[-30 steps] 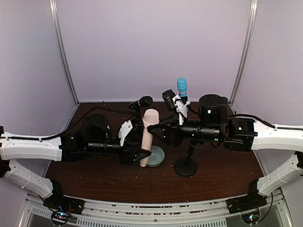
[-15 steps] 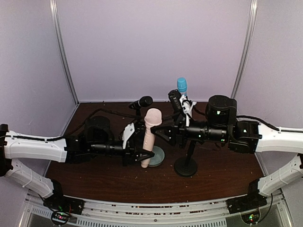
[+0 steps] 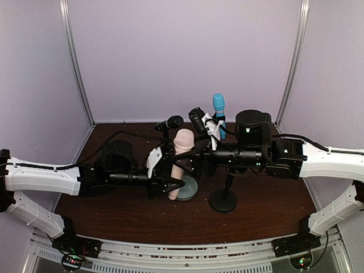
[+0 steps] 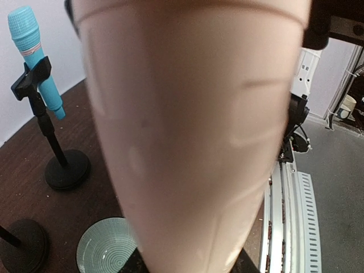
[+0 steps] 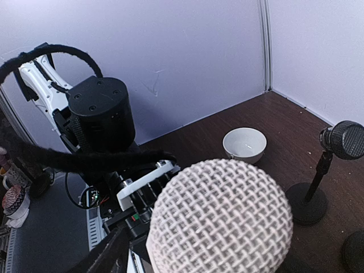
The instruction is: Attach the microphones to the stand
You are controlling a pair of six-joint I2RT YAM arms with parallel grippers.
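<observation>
While L claw (image 3: 173,175) grips pink mic (image 3: 182,147), R claw (image 3: 193,162) unclear; brown table (image 3: 259,219), lilac walls (image 3: 142,57).

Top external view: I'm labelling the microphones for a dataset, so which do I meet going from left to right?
black microphone → pale pink microphone → light blue microphone

Right gripper (image 3: 192,158) swung back left to the pale pink microphone (image 3: 181,154), jaws spread wider; left gripper (image 3: 172,177) tightened onto its handle.
</observation>
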